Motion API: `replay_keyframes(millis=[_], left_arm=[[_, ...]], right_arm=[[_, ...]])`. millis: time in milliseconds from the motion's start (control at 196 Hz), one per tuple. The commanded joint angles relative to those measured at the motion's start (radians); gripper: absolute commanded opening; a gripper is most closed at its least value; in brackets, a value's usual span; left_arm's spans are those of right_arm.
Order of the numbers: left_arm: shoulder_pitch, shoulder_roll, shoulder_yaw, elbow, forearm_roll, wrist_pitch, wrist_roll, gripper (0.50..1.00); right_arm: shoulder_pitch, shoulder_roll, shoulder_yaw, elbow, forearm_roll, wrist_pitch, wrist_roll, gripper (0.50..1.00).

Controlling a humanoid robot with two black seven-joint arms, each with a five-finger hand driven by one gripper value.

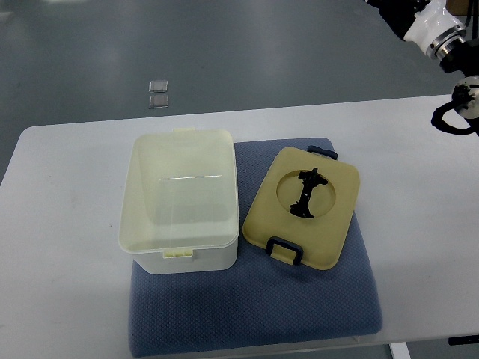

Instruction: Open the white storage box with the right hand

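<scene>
The white storage box point(179, 200) stands open on the left half of a blue mat point(254, 314), and its inside looks empty. Its beige lid point(329, 224) lies flat on the mat just right of the box, top side up, with a black clip at each end and a black handle piece in a round recess. My right hand point(455, 111) is raised at the far right edge, well away from the lid and box, and holds nothing. Most of the hand is cut off by the picture's edge. The left arm does not show.
The mat lies on a white table point(60, 224) with a rounded far left corner. Two small clear squares point(159, 93) lie on the grey floor beyond the table's far edge.
</scene>
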Motion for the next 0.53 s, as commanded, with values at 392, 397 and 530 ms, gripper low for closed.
replay_keyframes(millis=[392, 397, 530], left_arm=[[0.000, 0.000, 0.000, 0.000, 0.000, 0.000, 0.000, 1.000], [0.000, 0.000, 0.000, 0.000, 0.000, 0.000, 0.000, 1.000], [0.000, 0.000, 0.000, 0.000, 0.000, 0.000, 0.000, 1.000]], right_arm=[[-0.129, 0.178, 0.039, -0.118, 0.004, 0.000, -0.007, 0.930], [-0.130, 0.181, 0.037, -0.120, 0.004, 0.000, -0.006, 0.930], [-0.141, 0.190, 0.033, -0.131, 0.004, 0.000, -0.006, 0.930]])
